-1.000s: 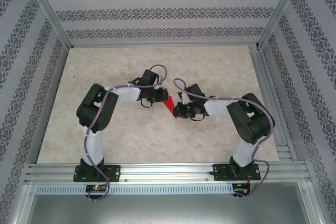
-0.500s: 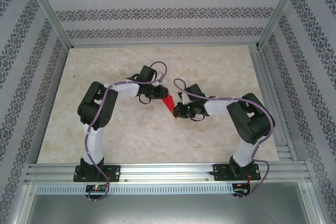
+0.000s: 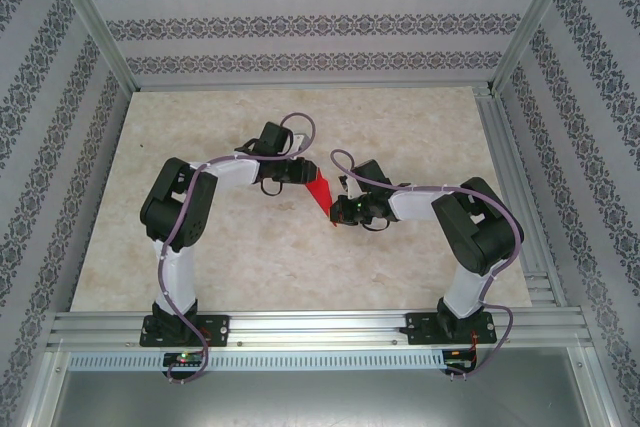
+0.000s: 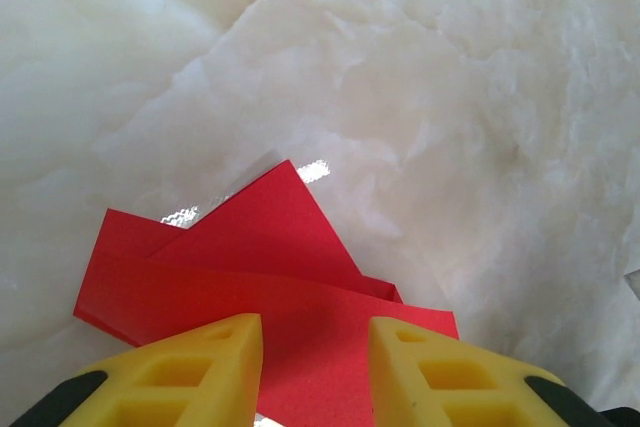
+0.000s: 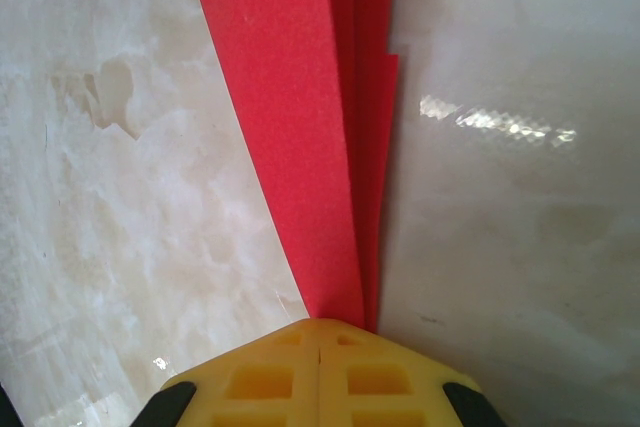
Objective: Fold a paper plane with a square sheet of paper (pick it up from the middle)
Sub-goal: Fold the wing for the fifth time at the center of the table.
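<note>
The paper plane (image 3: pixel 320 193) lies mid-table, a narrow red folded dart. The right gripper (image 5: pixel 320 332) is clamped on its pointed end, fingers together. The left gripper (image 4: pixel 315 367) straddles the wide end, fingers apart. The tabletop (image 3: pixel 400 117) is glossy beige marble; patterned striped walls (image 3: pixel 300 22) and an aluminium frame (image 3: pixel 300 325) enclose it.
</note>
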You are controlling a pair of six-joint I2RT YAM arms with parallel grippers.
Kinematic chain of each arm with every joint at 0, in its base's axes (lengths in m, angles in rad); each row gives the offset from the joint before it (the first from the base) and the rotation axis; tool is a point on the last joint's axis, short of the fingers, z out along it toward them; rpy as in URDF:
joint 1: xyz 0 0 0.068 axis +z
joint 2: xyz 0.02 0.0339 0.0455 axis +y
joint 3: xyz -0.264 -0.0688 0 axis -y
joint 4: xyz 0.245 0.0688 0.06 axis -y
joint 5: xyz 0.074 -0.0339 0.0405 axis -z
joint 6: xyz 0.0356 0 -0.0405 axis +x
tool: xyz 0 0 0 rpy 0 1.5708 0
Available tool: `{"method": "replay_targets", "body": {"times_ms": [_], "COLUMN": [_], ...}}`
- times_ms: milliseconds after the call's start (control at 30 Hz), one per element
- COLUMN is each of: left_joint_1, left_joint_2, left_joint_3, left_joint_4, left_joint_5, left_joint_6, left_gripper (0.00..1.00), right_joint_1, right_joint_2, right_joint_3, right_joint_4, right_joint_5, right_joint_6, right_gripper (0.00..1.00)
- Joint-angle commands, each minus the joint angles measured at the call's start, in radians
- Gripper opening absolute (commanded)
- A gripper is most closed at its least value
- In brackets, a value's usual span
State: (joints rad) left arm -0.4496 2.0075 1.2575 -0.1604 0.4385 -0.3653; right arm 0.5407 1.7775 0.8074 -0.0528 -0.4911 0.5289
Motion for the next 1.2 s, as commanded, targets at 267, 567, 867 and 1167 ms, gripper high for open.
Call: {"method": "replay_targets", "body": {"times_ms": [267, 567, 867, 1167], "left_joint_1": [0.029, 0.038, 0.048, 0.061], "left_joint_2": [0.006, 0.052, 0.077, 0.090], "left_joint_3": [0.006, 0.038, 0.047, 0.055], "left_joint_4": [0.036, 0.017, 0.011, -0.010], "left_joint_5": [-0.055, -0.068, -0.086, -0.128], "left_joint_6": [0.007, 0.012, 0.016, 0.011], "left_gripper": [0.33, 0.33, 0.32, 0.32], "right_joint_1": [-0.005, -0.004, -0.002, -0.002], "right_joint_2": [0.059, 0.062, 0.066, 0.067], "right_joint_3": [-0.071, -0.077, -0.077, -0.088], "right_joint_4": [-0.162, -0.160, -0.162, -0.161], "right_joint_5": [0.042, 0.036, 0.032, 0.035], "right_joint_6": [0.000, 0.002, 0.001, 0.002], "right_gripper": [0.03, 0.03, 0.02, 0.02]}}
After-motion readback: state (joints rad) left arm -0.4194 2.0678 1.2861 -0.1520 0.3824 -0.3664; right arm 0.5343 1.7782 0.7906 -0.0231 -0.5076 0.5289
